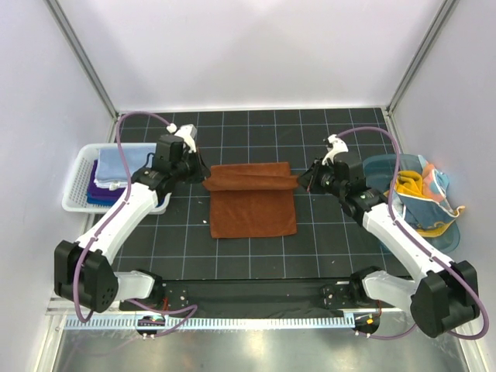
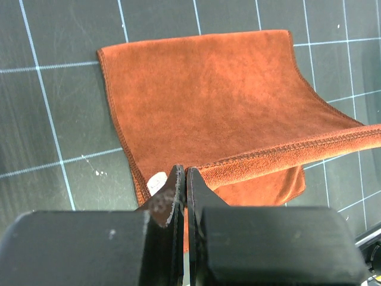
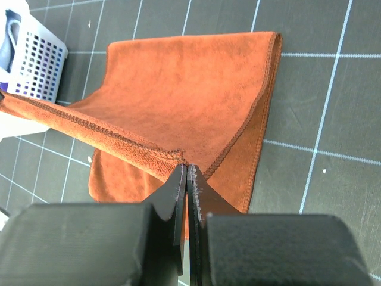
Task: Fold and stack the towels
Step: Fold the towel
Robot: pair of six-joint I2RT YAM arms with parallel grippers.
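A rust brown towel (image 1: 253,205) lies on the black gridded mat at the centre, its far edge lifted and stretched between both grippers. My left gripper (image 1: 200,172) is shut on the towel's far left corner; in the left wrist view the gripper (image 2: 183,173) pinches the hem of the towel (image 2: 220,101). My right gripper (image 1: 305,180) is shut on the far right corner; in the right wrist view the gripper (image 3: 186,170) clamps the corner of the towel (image 3: 178,83). Light blue and purple towels (image 1: 112,174) lie stacked in the white basket (image 1: 75,186). Mixed yellow, blue and orange towels (image 1: 425,198) fill the teal tub (image 1: 380,167).
The white slatted basket stands at the left edge of the mat; it also shows in the right wrist view (image 3: 33,62). The teal round tub stands at the right edge. White enclosure walls and frame posts close in on three sides.
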